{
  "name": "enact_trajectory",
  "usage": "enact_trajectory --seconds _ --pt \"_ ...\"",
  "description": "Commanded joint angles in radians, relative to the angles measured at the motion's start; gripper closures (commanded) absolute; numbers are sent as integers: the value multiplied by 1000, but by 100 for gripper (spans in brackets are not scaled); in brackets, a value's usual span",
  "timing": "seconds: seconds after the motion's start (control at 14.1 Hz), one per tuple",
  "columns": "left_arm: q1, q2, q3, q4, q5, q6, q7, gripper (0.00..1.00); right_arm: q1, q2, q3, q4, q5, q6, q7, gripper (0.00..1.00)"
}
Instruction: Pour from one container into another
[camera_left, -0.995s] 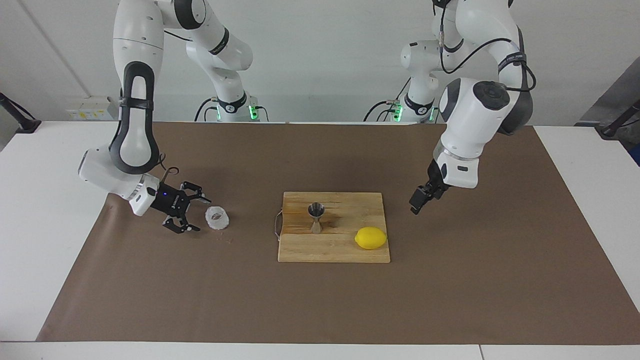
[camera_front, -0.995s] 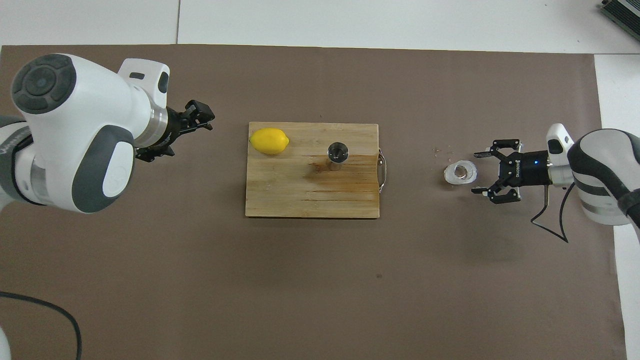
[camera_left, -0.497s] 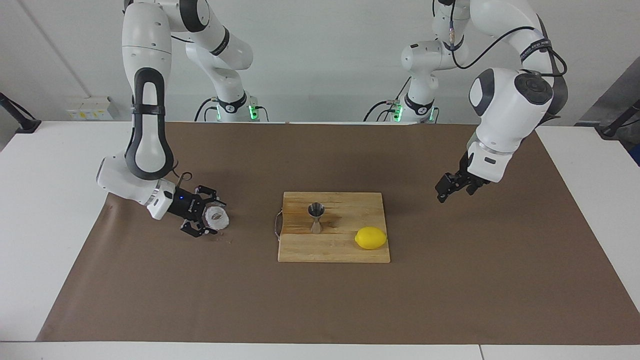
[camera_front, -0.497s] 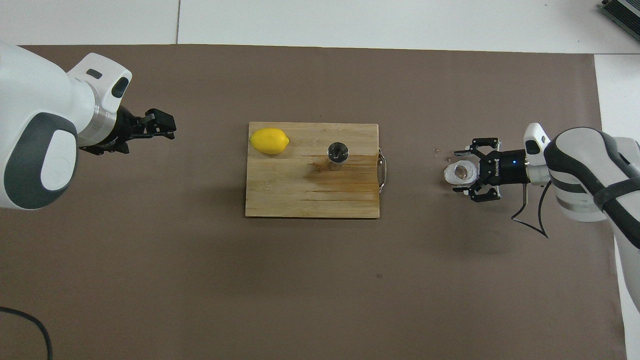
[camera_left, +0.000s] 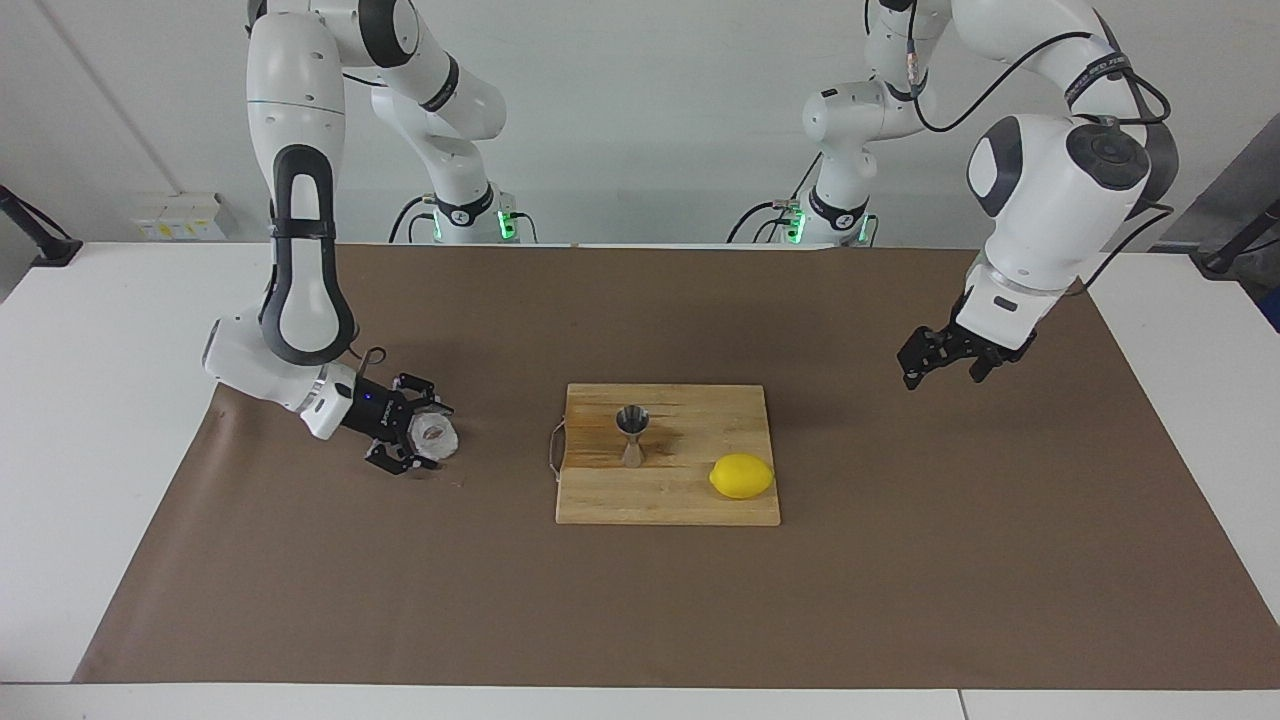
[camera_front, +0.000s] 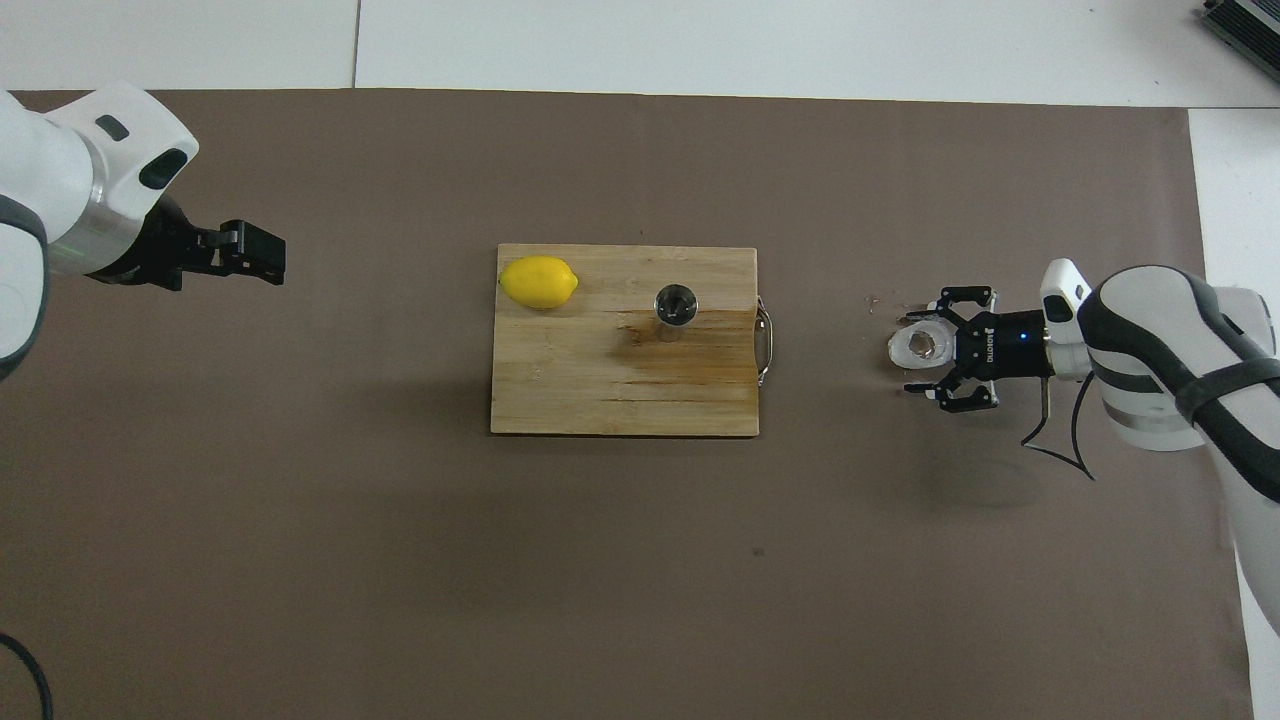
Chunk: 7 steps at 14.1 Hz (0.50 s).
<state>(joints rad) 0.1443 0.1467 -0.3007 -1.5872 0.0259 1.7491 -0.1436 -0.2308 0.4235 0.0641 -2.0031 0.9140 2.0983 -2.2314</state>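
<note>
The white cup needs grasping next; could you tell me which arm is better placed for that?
The right arm. Its pincer is open around the white cup on the brown mat. The left pincer hangs over bare mat at the left arm's end.

Yellow lemon (camera_left: 742, 476) on wooden cutting board (camera_left: 690, 505), brown mat (camera_left: 640, 600) beneath.

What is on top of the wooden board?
On the board stand a steel jigger, upright, and a lemon lying toward the left arm's end. A darker stain shows beside the jigger. What the jigger holds cannot be seen.
</note>
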Motion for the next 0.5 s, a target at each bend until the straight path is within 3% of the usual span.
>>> enact_trajectory --seconds 0.0,0.07,0.14,0.28,0.43 --pt "1 -50 -6 26 16 -72 16 0 -4 -3 5 -14 40 23 -34 42" --pt "3 -65 -5 23 14 -92 16 0 -4 -3 6 -14 40 31 -34 63" --pt "1 -73 -1 13 11 -102 18 0 -4 -3 6 -14 40 26 -33 73" --pt "-50 -81 70 4 9 -100 10 0 -4 -3 8 -8 42 11 -27 80" --pt "-118 -110 147 -42 6 -91 15 0 -4 -9 28 3 54 -12 33 80"
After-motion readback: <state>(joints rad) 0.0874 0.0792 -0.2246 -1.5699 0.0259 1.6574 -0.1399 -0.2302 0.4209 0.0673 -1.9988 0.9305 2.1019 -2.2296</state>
